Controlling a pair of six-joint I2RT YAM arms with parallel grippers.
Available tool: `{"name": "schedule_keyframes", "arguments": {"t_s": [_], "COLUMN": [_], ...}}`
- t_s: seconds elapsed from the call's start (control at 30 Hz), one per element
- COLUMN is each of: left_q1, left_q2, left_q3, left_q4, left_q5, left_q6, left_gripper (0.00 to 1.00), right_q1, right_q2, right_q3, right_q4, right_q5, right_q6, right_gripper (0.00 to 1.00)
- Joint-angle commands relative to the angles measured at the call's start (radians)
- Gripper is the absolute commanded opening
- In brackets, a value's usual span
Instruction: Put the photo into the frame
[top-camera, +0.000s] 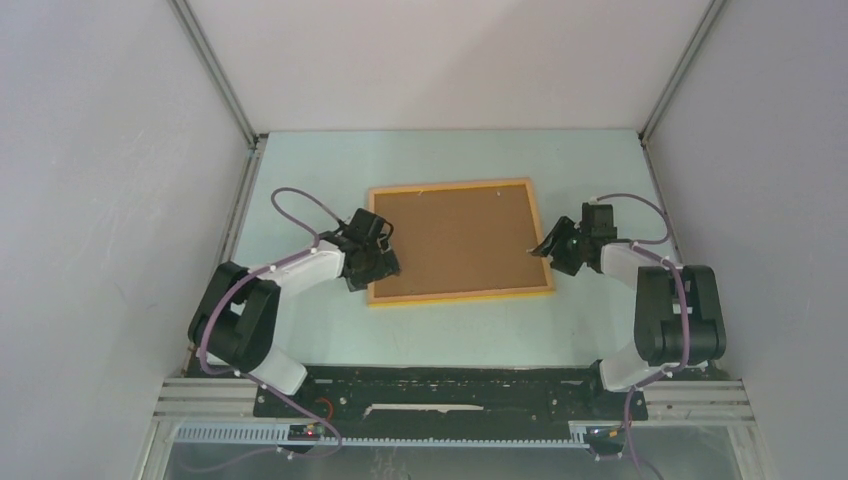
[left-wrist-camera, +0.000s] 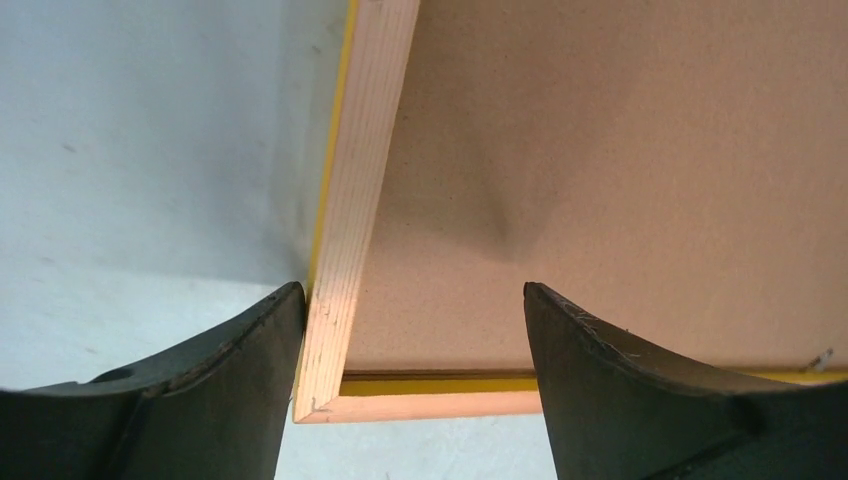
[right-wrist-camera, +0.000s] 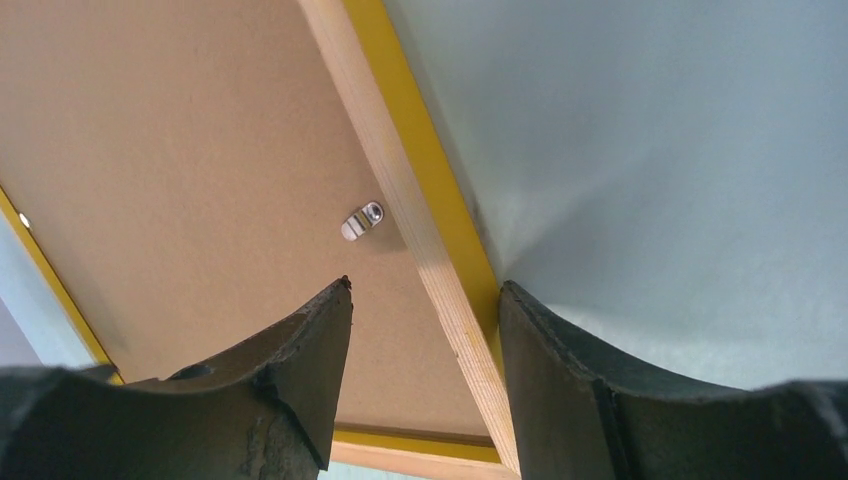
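Lying face down, the frame (top-camera: 460, 295) holds its brown board (top-camera: 455, 240) and no photo shows, so it looks nearly done. The left tool (left-wrist-camera: 412, 310) and right tool (right-wrist-camera: 425, 300) sit spread over its rails, pinching nothing.

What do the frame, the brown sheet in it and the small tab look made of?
The frame: bare pale wood, by the straight grain lines, with a yellow painted or stained outer edge. The backing sheet: matte brown fibreboard, probably, by its even speckled surface. The tab: shiny silvery metal, it seems.
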Motion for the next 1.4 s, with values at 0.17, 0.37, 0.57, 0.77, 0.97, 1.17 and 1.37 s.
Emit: {"name": "schedule_keyframes", "arguments": {"t_s": [0.17,0.37,0.57,0.77,0.97,1.17,1.37], "left_q1": [0.018,0.059,0.131,0.148,0.157,0.173,0.173], "left_q2": [-0.017,-0.091,-0.068,0.027,0.06,0.109,0.11], "left_q3": [0.033,0.122,0.235,0.25,0.256,0.257,0.252], "left_q4": [0.005,-0.18,-0.245,-0.239,-0.255,-0.222,-0.216], "left_q5": [0.103,0.084,-0.018,0.095,0.11,0.225,0.23], "left_q6": [0.143,0.294,0.392,0.422,0.43,0.398,0.399], "left_gripper": [0.96,1.0,1.0,0.99,0.99,0.99,0.99], "right_q1": [0.171,0.162,0.189,0.232,0.248,0.255,0.257], "right_q2": [-0.189,-0.145,-0.047,0.024,0.077,0.08,0.108], "right_q3": [-0.075,0.047,0.121,0.187,0.23,0.253,0.263], "right_q4": [-0.128,-0.249,-0.318,-0.381,-0.424,-0.427,-0.427], "right_q5": [-0.042,0.124,0.208,0.313,0.381,0.369,0.377], "right_q6": [-0.022,-0.1,-0.079,-0.069,-0.086,-0.073,-0.06], "right_gripper": [0.71,0.8,0.7,0.68,0.68,0.73,0.73]}}
